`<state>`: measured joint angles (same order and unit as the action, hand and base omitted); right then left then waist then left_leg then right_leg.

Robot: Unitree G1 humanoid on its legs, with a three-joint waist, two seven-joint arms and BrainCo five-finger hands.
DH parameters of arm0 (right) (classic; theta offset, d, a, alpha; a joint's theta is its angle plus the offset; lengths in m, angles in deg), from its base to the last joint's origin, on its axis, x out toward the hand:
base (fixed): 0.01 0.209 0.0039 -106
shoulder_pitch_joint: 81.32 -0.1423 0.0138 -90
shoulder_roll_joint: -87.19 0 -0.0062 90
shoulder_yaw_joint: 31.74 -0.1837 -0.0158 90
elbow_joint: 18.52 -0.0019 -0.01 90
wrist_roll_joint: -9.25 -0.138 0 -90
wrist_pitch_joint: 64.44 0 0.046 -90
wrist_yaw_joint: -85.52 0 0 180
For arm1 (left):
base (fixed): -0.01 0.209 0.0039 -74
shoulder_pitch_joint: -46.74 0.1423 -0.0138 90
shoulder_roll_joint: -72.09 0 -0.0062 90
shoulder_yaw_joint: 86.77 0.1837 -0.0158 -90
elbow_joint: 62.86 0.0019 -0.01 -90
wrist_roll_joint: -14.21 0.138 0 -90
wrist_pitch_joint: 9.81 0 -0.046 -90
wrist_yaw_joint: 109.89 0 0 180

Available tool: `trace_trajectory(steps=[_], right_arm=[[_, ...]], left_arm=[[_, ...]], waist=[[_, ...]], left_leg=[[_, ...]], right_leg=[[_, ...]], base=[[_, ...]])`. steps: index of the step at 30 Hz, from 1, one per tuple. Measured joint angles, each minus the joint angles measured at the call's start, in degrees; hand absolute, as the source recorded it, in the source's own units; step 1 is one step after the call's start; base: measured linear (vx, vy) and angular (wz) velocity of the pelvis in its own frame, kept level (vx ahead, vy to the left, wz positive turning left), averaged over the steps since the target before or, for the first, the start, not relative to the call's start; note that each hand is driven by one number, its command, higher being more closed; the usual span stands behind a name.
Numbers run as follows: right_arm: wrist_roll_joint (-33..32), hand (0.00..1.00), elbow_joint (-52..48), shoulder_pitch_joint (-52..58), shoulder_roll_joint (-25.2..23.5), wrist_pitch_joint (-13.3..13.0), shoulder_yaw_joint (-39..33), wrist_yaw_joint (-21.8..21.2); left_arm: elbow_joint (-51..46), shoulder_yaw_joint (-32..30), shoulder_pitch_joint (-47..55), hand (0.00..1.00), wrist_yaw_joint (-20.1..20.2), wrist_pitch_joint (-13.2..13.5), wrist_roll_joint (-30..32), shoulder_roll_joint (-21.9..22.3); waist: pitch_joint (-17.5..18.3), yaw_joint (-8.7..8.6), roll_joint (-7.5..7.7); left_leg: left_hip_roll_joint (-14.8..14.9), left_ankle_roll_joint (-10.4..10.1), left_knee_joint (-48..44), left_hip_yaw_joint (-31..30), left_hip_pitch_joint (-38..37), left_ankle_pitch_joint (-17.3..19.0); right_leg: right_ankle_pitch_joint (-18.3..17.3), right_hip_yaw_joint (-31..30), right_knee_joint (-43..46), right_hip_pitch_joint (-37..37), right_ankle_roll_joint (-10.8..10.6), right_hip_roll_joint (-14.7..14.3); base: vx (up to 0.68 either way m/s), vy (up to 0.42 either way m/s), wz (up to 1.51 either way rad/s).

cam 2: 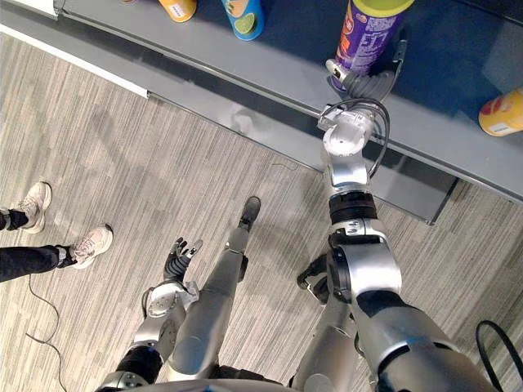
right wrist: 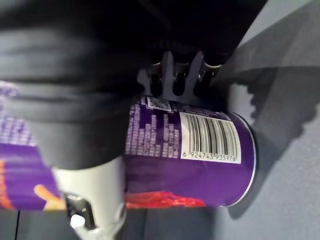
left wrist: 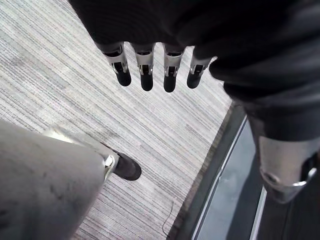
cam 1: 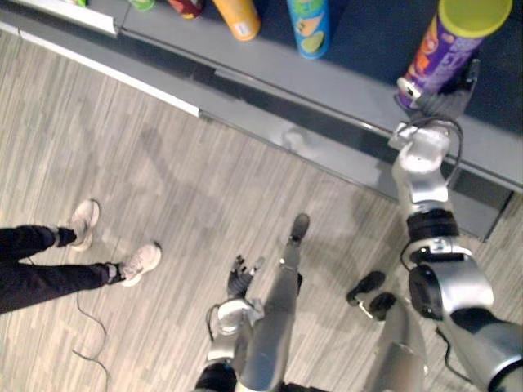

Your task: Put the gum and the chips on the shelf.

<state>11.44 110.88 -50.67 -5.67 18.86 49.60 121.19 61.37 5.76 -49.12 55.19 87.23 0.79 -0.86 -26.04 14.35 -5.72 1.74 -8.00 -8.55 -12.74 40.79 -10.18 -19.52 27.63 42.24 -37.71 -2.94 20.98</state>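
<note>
A purple chips can (cam 1: 456,45) with a yellow-green lid stands upright with its base at the blue-grey shelf board (cam 1: 351,77). My right hand (cam 1: 440,100) is open around its lower part, the thumb on one side and the fingers (right wrist: 175,82) stretched out on the other. The right wrist view shows the can's barcode side (right wrist: 200,150) close up. My left hand (cam 1: 239,276) hangs low over the floor, far from the shelf. Its fingers (left wrist: 146,70) are straight and hold nothing.
Other cans stand on the shelf: an orange one (cam 1: 238,16), a blue one (cam 1: 309,28), and a yellow-orange one (cam 2: 502,112) right of the purple can. A person's legs and pale shoes (cam 1: 140,263) are on the wood-look floor at the left.
</note>
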Motion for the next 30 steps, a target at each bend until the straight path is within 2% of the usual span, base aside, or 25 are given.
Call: trace_trajectory(steps=[5, 13, 16, 21, 24, 26, 28, 30], right_arm=[[0.1, 0.00, 1.6, 0.8, -2.1, -0.5, 0.1, 0.0], [0.1, 0.00, 2.4, 8.2, -7.5, -1.4, 1.1, -2.3], [0.2, 0.00, 4.0, 11.3, -9.2, -1.4, 4.8, -4.4], [1.6, 0.00, 3.7, 19.1, -11.0, -0.9, 12.4, -9.0], [2.2, 0.00, 0.8, 26.9, -12.8, 0.5, 19.0, -13.0], [2.2, 0.00, -2.6, 33.2, -13.9, 1.1, 23.1, -16.1], [1.9, 0.00, -6.4, 39.2, -13.8, 1.0, 24.7, -19.0], [1.2, 0.00, -10.0, 48.0, -13.2, 0.8, 24.7, -23.5]], left_arm=[[0.9, -0.1, -0.8, 0.00, 0.0, 0.0, 0.0, 0.1], [7.0, -0.2, -1.7, 0.00, 0.0, -0.1, 0.0, 0.2], [10.0, -0.3, -1.9, 0.00, 0.3, -0.1, 0.0, -0.5], [16.4, -0.1, -2.6, 0.00, 3.4, -0.2, 0.0, -3.4], [19.9, -1.3, -2.7, 0.00, 4.1, -1.4, 0.1, -5.2], [20.7, -2.9, -2.4, 0.00, 4.2, -2.4, 0.5, -6.1], [21.8, -3.5, -2.2, 0.00, 4.8, -2.7, 0.8, -6.6], [23.0, -7.6, -0.2, 0.00, 5.5, -3.6, 1.3, -7.0]], waist=[[0.0, -0.01, -0.07], [0.6, -0.55, -0.04], [0.9, -1.59, 0.05], [1.4, -3.64, 1.08], [1.4, -4.60, 2.82], [1.4, -6.37, 4.53], [2.0, -6.82, 5.83], [4.7, -9.44, 7.90]], left_leg=[[0.6, 0.1, -0.7, 1.7, -1.2, 0.5], [3.8, -0.1, -1.6, 4.8, -5.6, 2.3], [4.7, 0.1, -1.5, 6.9, -8.7, 3.2], [6.3, 0.1, -1.5, 10.0, -14.0, 4.9], [8.1, -0.2, -1.3, 12.8, -18.3, 6.2], [8.9, -0.3, -0.1, 14.2, -21.4, 6.5], [9.5, -0.3, 1.4, 15.9, -24.1, 6.6], [9.6, -0.3, 3.7, 17.7, -26.9, 6.6]], right_leg=[[0.3, -2.0, -0.3, 0.3, -0.3, -0.7], [2.8, -4.8, -5.1, 4.2, -0.2, -4.9], [3.9, -6.7, -7.3, 6.7, -0.4, -6.3], [5.4, -9.7, -10.8, 11.0, -0.5, -8.9], [6.3, -12.1, -13.5, 14.2, -0.4, -11.1], [6.9, -13.1, -15.3, 16.7, -0.3, -12.1], [7.7, -14.5, -17.4, 18.5, -0.5, -13.0], [8.8, -15.7, -20.3, 20.5, -0.9, -13.6]], base=[[0.02, -0.039, -0.16], [0.03, -0.041, -0.31], [0.04, -0.020, -0.42], [0.03, -0.012, -0.41], [0.05, -0.029, -0.52], [0.07, -0.017, -0.35], [0.08, 0.010, -0.42], [0.11, 0.041, -0.34]])
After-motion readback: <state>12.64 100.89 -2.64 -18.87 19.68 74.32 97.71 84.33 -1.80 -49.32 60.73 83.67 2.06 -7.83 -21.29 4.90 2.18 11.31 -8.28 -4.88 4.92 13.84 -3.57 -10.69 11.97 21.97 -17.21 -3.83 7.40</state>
